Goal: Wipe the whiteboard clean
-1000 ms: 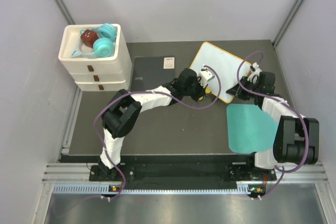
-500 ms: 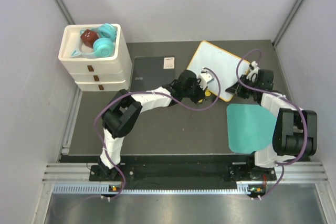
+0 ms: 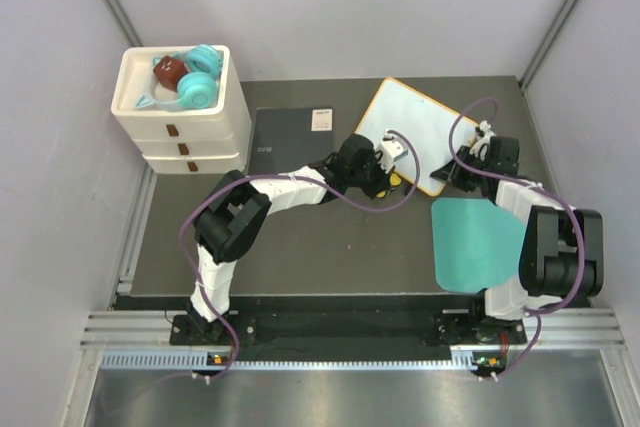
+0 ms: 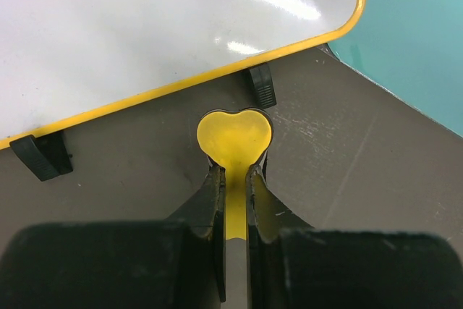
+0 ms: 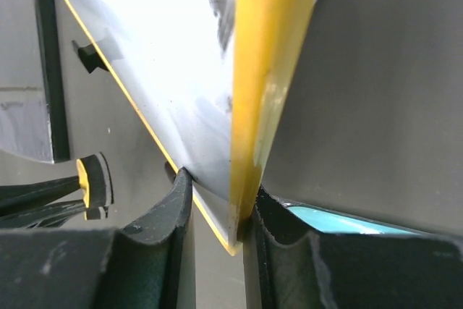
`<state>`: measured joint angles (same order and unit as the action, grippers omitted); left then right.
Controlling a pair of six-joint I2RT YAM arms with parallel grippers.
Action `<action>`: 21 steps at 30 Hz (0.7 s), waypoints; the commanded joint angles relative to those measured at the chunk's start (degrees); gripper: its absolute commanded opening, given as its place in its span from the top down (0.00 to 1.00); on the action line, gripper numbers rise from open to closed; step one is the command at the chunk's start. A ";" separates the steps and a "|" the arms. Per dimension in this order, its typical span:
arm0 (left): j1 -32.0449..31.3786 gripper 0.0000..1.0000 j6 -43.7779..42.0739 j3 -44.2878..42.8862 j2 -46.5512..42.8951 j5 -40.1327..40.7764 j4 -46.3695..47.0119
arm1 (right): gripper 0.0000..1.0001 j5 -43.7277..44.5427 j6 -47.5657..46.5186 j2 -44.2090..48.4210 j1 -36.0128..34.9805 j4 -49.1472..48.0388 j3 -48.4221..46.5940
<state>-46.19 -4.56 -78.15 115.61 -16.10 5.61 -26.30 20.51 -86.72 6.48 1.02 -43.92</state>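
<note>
The whiteboard [image 3: 420,132] lies tilted at the back right of the table, white with a yellow rim and black feet. Its face [image 4: 145,27] looks nearly blank, with a faint grey smudge near the right edge [image 5: 221,12]. My left gripper [image 3: 390,177] [image 4: 235,173] is shut on a yellow heart-shaped eraser [image 4: 235,132], held just off the board's near edge, above the table. My right gripper [image 3: 458,169] [image 5: 221,189] is shut on the whiteboard's near right corner [image 5: 242,179], one finger on each face.
A teal mat [image 3: 480,242] lies right of centre, close to the board's corner. A dark grey pad with a white label [image 3: 285,137] lies left of the board. A white drawer unit [image 3: 180,132] with teal and red items on top stands at the back left.
The right gripper has shifted a little along the board's corner and the board has turned slightly. The left gripper with the eraser has barely moved.
</note>
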 commanded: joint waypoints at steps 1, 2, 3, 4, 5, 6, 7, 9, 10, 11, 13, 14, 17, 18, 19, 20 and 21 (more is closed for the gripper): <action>-0.04 1.00 -0.10 0.63 -3.81 -1.22 1.69 | 0.96 26.13 -5.40 -3.11 0.91 9.09 3.14; -0.04 1.00 -0.19 0.63 -3.64 -0.96 1.69 | 0.92 26.39 -5.66 -3.02 0.55 9.27 3.40; -0.04 1.00 -0.19 0.63 -3.64 -0.87 1.69 | 0.90 27.61 -5.66 -3.02 0.29 9.61 3.40; -0.12 1.00 -0.28 0.54 -3.73 -0.87 1.69 | 0.87 28.49 -5.75 -2.84 0.03 10.05 3.40; -0.04 1.00 -0.19 0.46 -3.64 -0.87 1.69 | 0.78 28.85 -5.75 -2.67 -0.50 10.32 3.93; -0.04 1.00 -0.10 0.54 -3.64 -0.87 1.69 | 0.75 29.38 -5.75 -2.41 -0.85 10.41 4.19; -0.12 1.00 -0.19 0.54 -3.64 -0.87 1.69 | 0.71 30.25 -5.66 -1.88 -1.03 10.24 4.54; -0.03 1.00 -0.28 0.54 -3.64 -0.78 1.69 | 0.61 30.52 -5.75 -1.53 -1.38 10.14 4.90; -0.04 1.00 -0.36 0.54 -3.64 -0.60 1.60 | 0.57 30.78 -5.66 -1.44 -1.56 10.15 4.90; -0.04 1.00 -0.45 0.63 -3.47 -0.43 1.51 | 0.50 30.87 -5.66 -1.44 -1.65 10.32 4.81; -0.04 1.00 -0.72 0.63 -3.64 -0.08 1.43 | 0.39 31.49 -5.75 -1.35 -2.00 10.67 4.72; -0.04 1.00 -0.80 0.80 -3.55 0.01 1.42 | 0.35 31.58 -5.66 -1.26 -2.09 10.59 4.72; -0.04 1.00 -0.80 1.07 -3.46 0.28 1.77 | 0.27 32.28 -5.57 -0.82 -2.35 10.76 4.81; -0.04 1.00 -0.72 1.16 -3.38 0.28 1.78 | 0.25 32.19 -5.48 -0.65 -2.44 10.50 4.90; -0.04 1.00 -0.80 1.16 -3.46 0.54 1.86 | 0.23 32.37 -5.57 -0.38 -2.44 10.41 4.99; -0.04 1.00 -0.63 1.16 -3.38 0.54 1.95 | 0.23 32.46 -5.40 0.05 -2.44 10.32 5.25; -0.04 1.00 -0.63 1.07 -3.38 0.63 2.04 | 0.22 32.46 -5.40 1.01 -2.61 9.97 5.51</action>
<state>-46.19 -4.62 -77.73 115.59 -15.55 5.63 1.06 16.27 -85.78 4.27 5.80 -40.82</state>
